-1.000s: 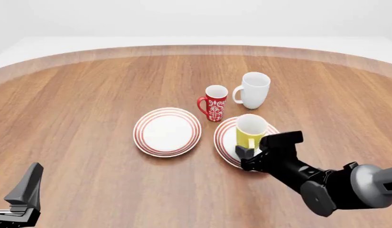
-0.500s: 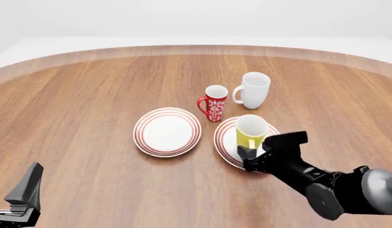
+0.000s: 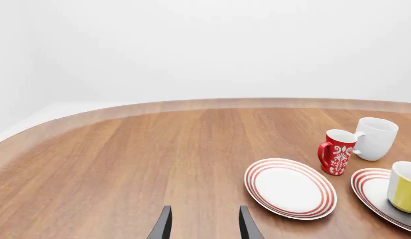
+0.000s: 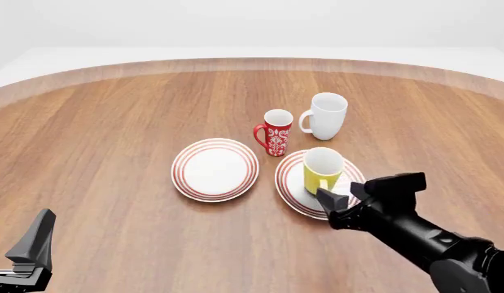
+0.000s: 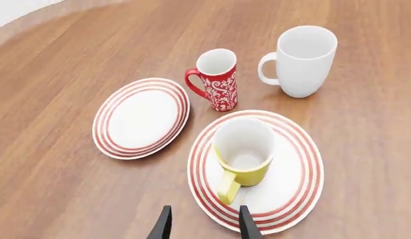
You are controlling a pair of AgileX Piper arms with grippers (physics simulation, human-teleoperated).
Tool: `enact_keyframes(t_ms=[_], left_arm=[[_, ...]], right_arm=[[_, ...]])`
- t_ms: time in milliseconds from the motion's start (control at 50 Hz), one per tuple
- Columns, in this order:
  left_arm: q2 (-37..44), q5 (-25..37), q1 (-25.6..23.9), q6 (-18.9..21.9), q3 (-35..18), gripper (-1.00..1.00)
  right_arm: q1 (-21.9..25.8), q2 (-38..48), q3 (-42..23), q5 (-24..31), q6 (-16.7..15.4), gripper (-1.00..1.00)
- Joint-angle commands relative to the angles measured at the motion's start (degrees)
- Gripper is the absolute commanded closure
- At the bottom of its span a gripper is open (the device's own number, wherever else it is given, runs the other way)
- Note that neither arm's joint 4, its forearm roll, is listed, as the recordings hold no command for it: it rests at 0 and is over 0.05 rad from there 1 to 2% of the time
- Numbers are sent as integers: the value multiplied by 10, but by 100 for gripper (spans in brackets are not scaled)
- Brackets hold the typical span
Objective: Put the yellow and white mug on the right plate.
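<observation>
The yellow and white mug (image 4: 323, 169) stands upright on the right plate (image 4: 290, 183), a white plate with red rings. Its handle points toward me. In the right wrist view the mug (image 5: 244, 152) sits on the plate (image 5: 302, 181) with its handle just ahead of the fingers. My right gripper (image 4: 339, 191) is open and empty, just on the near side of the mug at the plate's near rim, and it also shows in its wrist view (image 5: 204, 226). My left gripper (image 3: 204, 228) is open and empty, far off at the near left.
A slightly smaller red-ringed plate (image 4: 215, 169) lies left of the right plate. A red patterned mug (image 4: 276, 132) and an all-white mug (image 4: 326, 115) stand just behind the plates. The table's curved far edge (image 4: 252, 63) runs across the back.
My right gripper has drawn back from the yellow mug toward me and to the right. The mug stays on the right plate. The left arm has not moved.
</observation>
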Motion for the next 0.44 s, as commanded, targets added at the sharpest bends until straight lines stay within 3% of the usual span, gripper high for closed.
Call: enact_keyframes(t_ms=[20, 140, 440], left_arm=[[0, 0, 0, 0, 0, -100], [0, 0, 0, 0, 0, -100], [0, 0, 0, 0, 0, -100]], right_arm=[[4, -87, 12, 55, -1, -100], [15, -150, -5, 120, -1, -100], [21, -239, -23, 198, -17, -100]])
